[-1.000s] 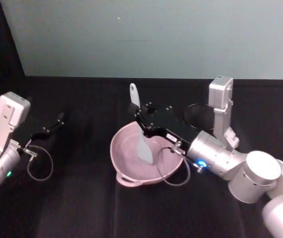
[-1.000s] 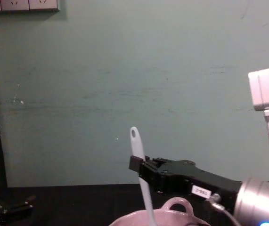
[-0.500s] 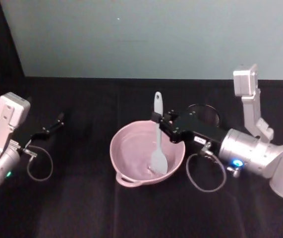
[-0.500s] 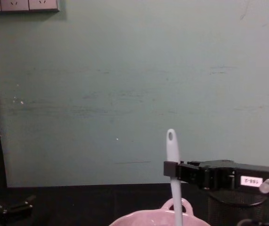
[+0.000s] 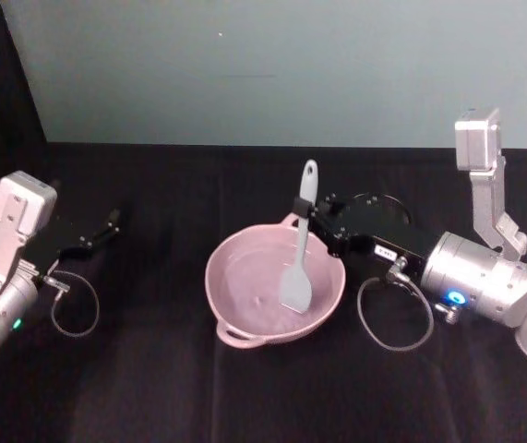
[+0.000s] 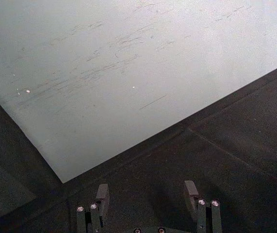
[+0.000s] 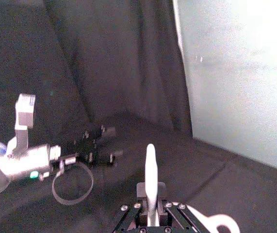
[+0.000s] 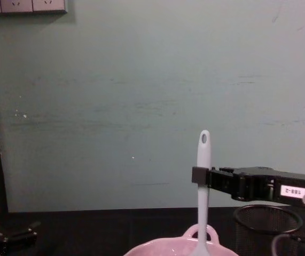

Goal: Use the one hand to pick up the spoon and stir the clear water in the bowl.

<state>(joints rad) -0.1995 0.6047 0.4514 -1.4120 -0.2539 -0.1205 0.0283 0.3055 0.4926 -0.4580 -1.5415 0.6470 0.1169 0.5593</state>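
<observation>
My right gripper (image 5: 305,210) is shut on the handle of the white spoon (image 5: 297,268) and holds it nearly upright over the right part of the pink bowl (image 5: 222,268). The spoon's flat head hangs down inside the bowl; I cannot tell whether it touches the water. In the chest view the spoon (image 8: 202,160) rises above the bowl's rim (image 8: 160,248), with the right gripper (image 8: 197,175) clamped at mid-handle. The right wrist view shows the handle (image 7: 150,170) sticking out of the gripper (image 7: 150,195). My left gripper (image 5: 108,224) rests open far to the left (image 6: 146,193).
A black wire-mesh cup (image 8: 267,223) stands right of the bowl, behind the right gripper (image 5: 379,205). Cable loops hang from both wrists. The black cloth table ends at a pale green wall at the back.
My right gripper has swept to the right across the bowl with the spoon, then lifted it slightly. The spoon now stands more upright. The left arm has not moved.
</observation>
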